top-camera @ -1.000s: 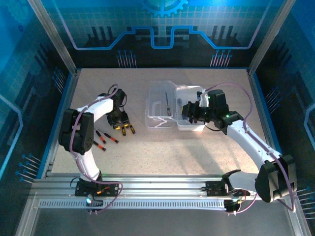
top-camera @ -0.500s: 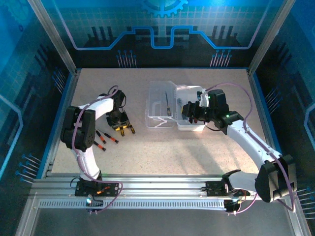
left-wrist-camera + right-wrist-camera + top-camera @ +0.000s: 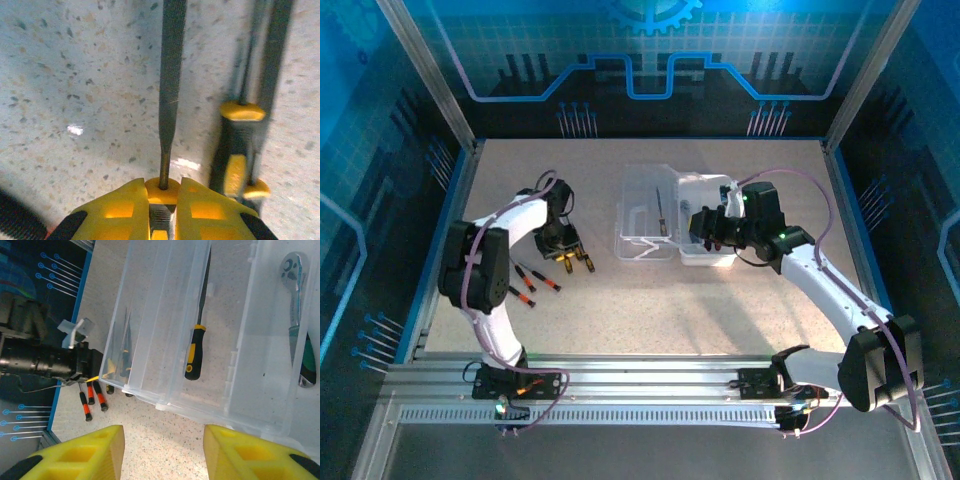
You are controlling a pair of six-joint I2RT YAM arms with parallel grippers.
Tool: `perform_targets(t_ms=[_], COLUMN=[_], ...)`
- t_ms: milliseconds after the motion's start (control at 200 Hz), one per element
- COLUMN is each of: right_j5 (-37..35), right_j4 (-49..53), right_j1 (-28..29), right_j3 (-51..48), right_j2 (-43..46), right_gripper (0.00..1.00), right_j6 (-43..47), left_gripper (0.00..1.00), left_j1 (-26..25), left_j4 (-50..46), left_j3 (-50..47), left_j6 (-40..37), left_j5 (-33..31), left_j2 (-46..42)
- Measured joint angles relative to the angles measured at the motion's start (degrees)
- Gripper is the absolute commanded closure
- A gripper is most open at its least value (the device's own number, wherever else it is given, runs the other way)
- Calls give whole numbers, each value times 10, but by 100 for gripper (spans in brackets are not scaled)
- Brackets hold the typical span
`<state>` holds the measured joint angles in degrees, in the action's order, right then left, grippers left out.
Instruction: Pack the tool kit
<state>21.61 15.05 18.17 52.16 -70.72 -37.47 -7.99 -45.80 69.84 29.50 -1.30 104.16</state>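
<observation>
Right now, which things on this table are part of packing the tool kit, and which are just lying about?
Part of the job: clear case; black-and-yellow file and ratchet wrench inside it; red-handled screwdrivers on the table; second file held by the left gripper; yellow-handled tool beside it.
Not part of it: speckled table, aluminium frame, both fixtures.

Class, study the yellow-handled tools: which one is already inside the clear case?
The tool with the yellow-and-black handle lying in the clear case. The other yellow-handled tools lie out on the table, one in the left claw.
</observation>
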Motion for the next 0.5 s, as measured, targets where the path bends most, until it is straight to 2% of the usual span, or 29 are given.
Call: perform_targets(t_ms=[280, 500], right_j5=[18, 20], right_j4=[-1, -2], right_j1=[2, 55], right_j3=[0, 23], right_j2=[10, 8], right_gripper=[51, 51], right_j6=[0, 0], left_gripper=[85, 85], left_j1=[-7, -88], left_j4=[-35, -42], left_j3=[96, 197], left_j6=[6, 28], left_j5=[10, 42], left_j2=[-93, -97])
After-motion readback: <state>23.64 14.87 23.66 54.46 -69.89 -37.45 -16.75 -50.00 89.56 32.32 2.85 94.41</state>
